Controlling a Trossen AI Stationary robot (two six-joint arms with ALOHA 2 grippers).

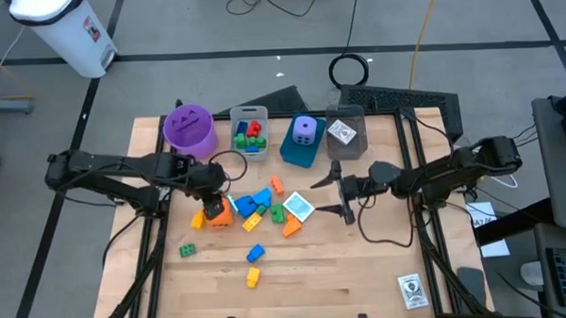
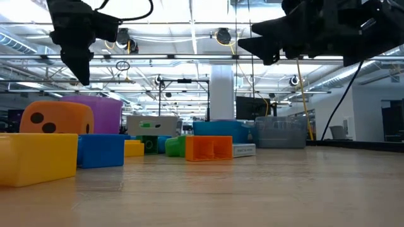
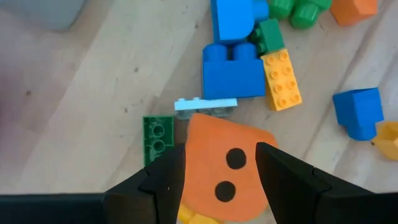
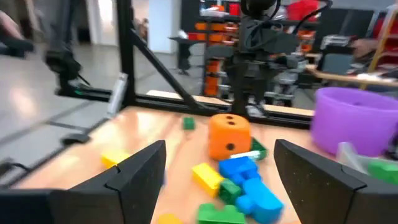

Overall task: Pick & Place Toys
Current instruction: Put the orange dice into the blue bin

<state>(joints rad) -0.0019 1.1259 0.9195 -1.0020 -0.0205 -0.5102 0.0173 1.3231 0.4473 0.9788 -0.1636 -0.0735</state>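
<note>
The left tool (image 3: 217, 180) hangs directly over the orange die (image 3: 227, 171), fingers spread to either side of it and not gripping; the die sits on the counter (image 1: 362, 269) beside blue bricks (image 3: 233, 78) and a yellow brick (image 3: 282, 79); the right tool (image 1: 333, 196) hovers open, empty, just beside the pile.

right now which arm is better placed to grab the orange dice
Left. The left gripper hangs directly above the orange dice, open jaws straddling it in the left wrist view. The right gripper hovers open beside the brick pile, farther from the dice, nearer the white printed cube.
</note>
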